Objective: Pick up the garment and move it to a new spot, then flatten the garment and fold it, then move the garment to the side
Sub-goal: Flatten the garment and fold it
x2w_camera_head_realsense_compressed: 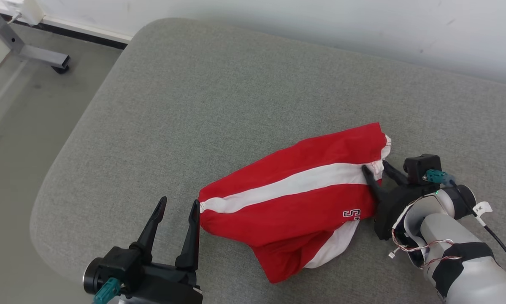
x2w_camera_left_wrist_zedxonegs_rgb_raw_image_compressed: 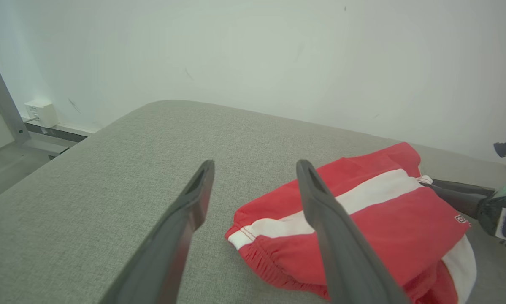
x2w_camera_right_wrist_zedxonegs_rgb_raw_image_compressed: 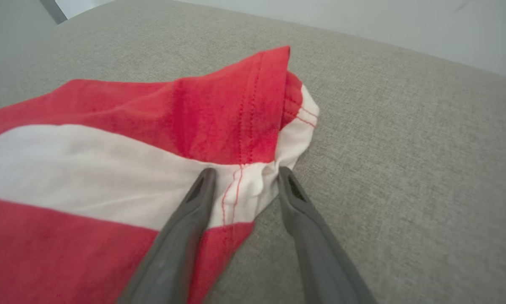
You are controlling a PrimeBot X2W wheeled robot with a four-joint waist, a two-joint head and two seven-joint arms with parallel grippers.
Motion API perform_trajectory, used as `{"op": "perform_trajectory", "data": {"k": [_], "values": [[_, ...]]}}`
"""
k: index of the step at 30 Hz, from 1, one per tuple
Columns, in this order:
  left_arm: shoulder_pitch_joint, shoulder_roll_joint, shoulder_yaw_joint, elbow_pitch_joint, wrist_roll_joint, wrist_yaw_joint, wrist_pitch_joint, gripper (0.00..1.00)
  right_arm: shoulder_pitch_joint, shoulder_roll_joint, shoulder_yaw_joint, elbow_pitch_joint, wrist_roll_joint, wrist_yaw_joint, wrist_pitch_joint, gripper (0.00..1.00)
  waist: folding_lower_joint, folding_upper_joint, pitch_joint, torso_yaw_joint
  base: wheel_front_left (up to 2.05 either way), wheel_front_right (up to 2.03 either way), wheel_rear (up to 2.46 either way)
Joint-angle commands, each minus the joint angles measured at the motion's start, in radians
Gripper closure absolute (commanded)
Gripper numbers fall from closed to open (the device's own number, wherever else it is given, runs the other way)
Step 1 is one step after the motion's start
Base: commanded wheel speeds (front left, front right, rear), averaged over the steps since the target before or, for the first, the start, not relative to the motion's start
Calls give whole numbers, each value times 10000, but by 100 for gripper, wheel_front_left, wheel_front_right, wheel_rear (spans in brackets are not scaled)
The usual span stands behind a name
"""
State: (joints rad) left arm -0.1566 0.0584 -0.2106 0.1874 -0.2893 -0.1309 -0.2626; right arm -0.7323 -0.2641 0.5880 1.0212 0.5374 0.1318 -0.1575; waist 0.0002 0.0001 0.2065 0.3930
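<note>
Right hand (x2w_camera_right_wrist_zedxonegs_rgb_raw_image_compressed: 246, 171), released, straddles the garment (x2w_camera_head_realsense_compressed: 295, 198) hem (x2w_camera_right_wrist_zedxonegs_rgb_raw_image_compressed: 253, 190); a shallow pinch may slip. Left hand (x2w_camera_head_realsense_compressed: 179, 200) released, empty.

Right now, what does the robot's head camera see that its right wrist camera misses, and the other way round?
Head view: the open left hand just beside the left end of the garment, the letter logo on the red cloth, and the garment's whole outline.
Right wrist view: a close look at the red stitching running across the white hem.
Both: the red and white garment, the grey cushion under it, and the right hand, fingers apart astride the hem.
</note>
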Motion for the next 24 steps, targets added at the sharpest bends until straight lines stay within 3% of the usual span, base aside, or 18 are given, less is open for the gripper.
{"op": "perform_trajectory", "data": {"k": [1,12,19,24], "values": [[-105,-41,23,33,-16,6,-30,0,-124,-3,59,69,157,-26,-175,100,-2,-1,87,74,0,0,0],[193,-61,388,45,155,7,-30,0,121,-324,208,-462,575,-26,-1078,100,-2,-1,-323,-701,0,0,0],[575,-62,609,71,290,6,-30,0,1598,-840,-868,-2724,258,-26,-1078,100,-2,-1,-746,-1454,0,0,0],[845,-62,678,98,319,7,-30,0,3153,-824,-1635,-4105,-160,-26,-1079,100,-2,-1,-966,-1936,0,0,0]]}}
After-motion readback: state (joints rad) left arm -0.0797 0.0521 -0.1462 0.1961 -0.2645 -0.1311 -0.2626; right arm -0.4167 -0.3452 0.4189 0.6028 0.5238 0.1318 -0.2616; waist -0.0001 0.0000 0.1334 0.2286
